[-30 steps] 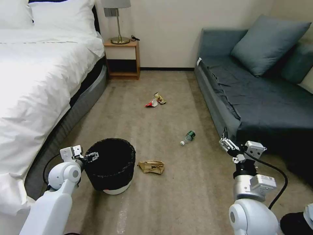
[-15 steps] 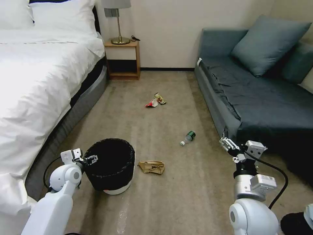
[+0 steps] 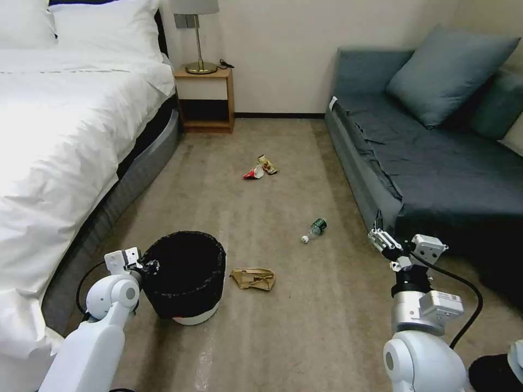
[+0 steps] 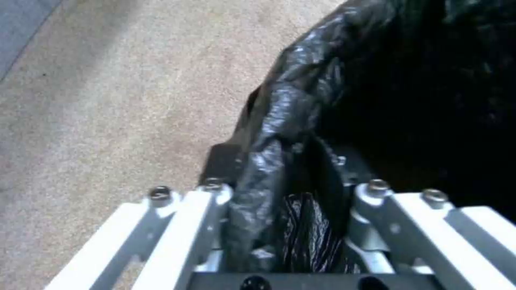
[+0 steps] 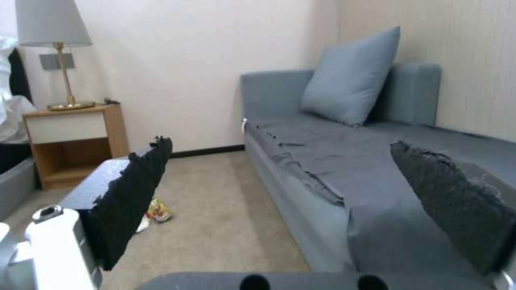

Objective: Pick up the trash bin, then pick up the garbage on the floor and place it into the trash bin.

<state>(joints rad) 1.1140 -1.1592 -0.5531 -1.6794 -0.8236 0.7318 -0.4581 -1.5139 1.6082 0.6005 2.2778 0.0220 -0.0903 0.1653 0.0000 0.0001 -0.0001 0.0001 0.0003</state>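
The trash bin [image 3: 188, 283], white-based with a black bag [image 4: 301, 100], stands on the carpet near the bed. My left gripper [image 3: 148, 267] sits on its left rim, one finger inside and one outside, closing on the bagged rim [image 4: 279, 161]. The garbage lies on the floor: a crumpled brown paper bag [image 3: 253, 278] just right of the bin, a clear bottle with a green label [image 3: 314, 229] farther on, and a red-and-white wrapper [image 3: 253, 172] beside a yellow-brown wrapper [image 3: 267, 163] mid-room. My right gripper [image 3: 381, 239] hangs open and empty by the sofa front [image 5: 279, 181].
A white bed [image 3: 54, 136] runs along the left, a grey-blue sofa [image 3: 436, 163] with a pillow along the right. A wooden nightstand [image 3: 204, 98] with a lamp stands against the far wall. Open carpet lies between bed and sofa.
My left gripper has dropped lower and slid over the bin's rim, its fingers closing on it. The bin and the right arm have barely moved.
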